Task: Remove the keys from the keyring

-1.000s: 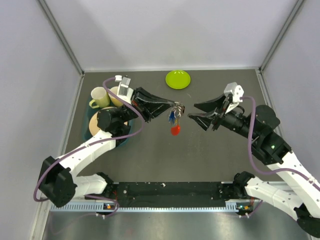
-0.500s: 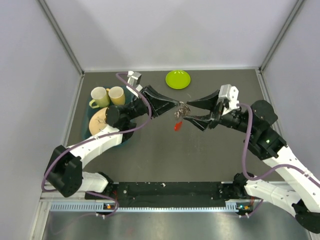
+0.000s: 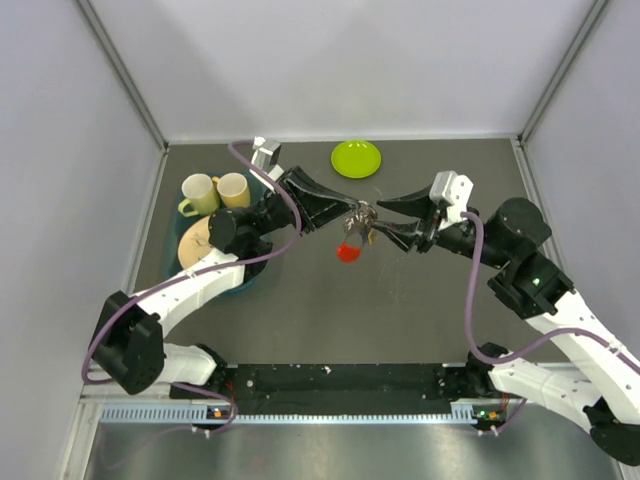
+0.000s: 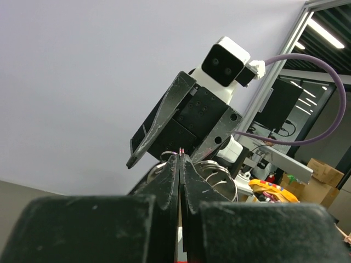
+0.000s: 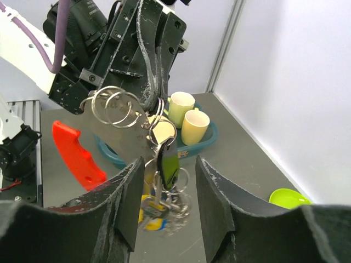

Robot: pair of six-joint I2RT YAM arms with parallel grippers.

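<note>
Top view: above mid-table, the left gripper [image 3: 351, 212] and right gripper [image 3: 382, 216] meet tip to tip, with the keys [image 3: 356, 232] and a red tag [image 3: 347, 252] dangling between them. Left wrist view: its jaws press together, pinching the keyring [image 4: 218, 176]. Right wrist view: its jaws stand apart, flanking the hanging keys without touching them.

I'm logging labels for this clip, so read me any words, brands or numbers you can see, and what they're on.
No text can be read in any view.
Red tag: plain, no print shows.
Keys: too blurred to read.
Cups: plain.
Yellow packet in the left wrist view's background: some print, too blurred to read.
Boxes: no legible marking.
</note>
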